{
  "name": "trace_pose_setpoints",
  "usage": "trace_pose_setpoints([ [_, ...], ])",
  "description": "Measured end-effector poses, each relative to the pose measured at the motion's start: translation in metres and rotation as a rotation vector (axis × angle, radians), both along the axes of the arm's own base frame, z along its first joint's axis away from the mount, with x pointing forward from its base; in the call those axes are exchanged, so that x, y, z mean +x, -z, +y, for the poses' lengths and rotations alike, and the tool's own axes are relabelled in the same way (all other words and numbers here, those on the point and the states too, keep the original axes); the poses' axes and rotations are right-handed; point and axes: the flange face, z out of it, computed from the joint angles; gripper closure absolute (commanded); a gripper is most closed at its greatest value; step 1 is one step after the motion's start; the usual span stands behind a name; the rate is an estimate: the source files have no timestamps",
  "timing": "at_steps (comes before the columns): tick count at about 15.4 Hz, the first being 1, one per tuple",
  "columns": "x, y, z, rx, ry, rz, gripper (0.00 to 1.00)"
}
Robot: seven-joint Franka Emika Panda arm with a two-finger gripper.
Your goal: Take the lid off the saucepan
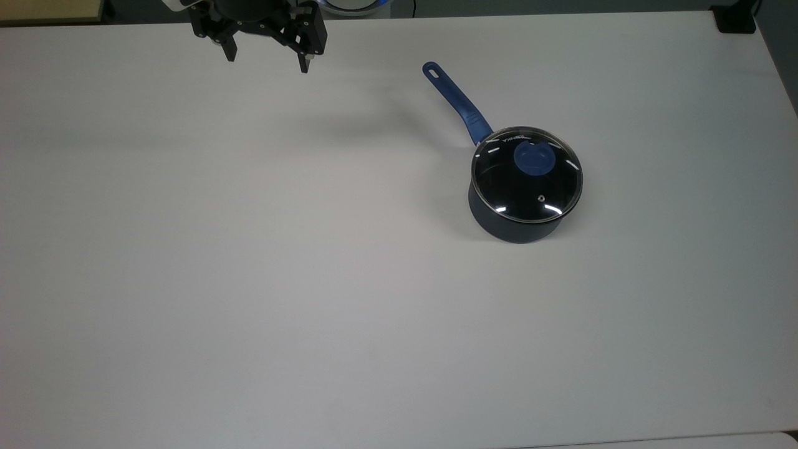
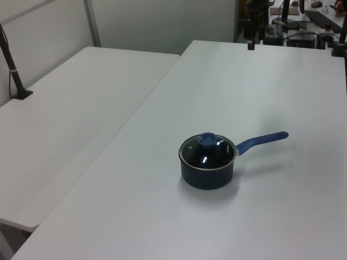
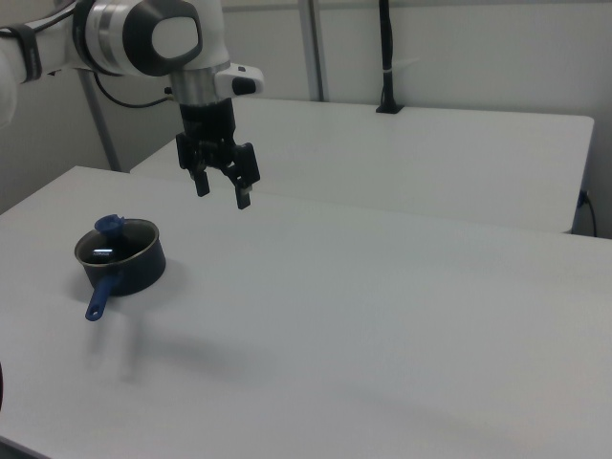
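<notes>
Top view is showing the claw (image 1: 268, 59) hanging near the upper edge of the frame, its two black fingers (image 1: 230, 48) spread wide and gripping nothing. In the right view the claw (image 3: 222, 191) is pointing down, well above the white table (image 3: 402, 306), with the white arm (image 3: 143, 38) reaching in from the right view's left. The pot (image 1: 517, 215) is sitting on the table (image 1: 249, 280) well apart from the claw, toward the top view's right. The lid (image 1: 527, 174) is lying flat on the pot's rim, closing it, with its blue knob (image 1: 533, 157) facing up and a small vent hole showing near the edge. The pot's long blue handle (image 1: 455, 103) is sticking out toward the top view's upper left. In the left view the pot (image 2: 208, 172) is standing near the middle of the table (image 2: 162, 216), its lid (image 2: 208, 153) on and its handle (image 2: 263, 140) pointing toward the left view's right. A second white table (image 2: 70, 114) is standing beside it on the left view's left.
</notes>
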Motion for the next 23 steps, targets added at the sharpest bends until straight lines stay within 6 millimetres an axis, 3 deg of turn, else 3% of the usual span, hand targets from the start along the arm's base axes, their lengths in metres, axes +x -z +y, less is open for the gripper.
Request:
trace_pose_setpoints([
  [10,-0.0016,-0.005,-0.007,0.002,-0.029,-0.008,0.0],
  [23,-0.0007,-0.0006,-0.0003,0.005,-0.063,0.001,0.0],
])
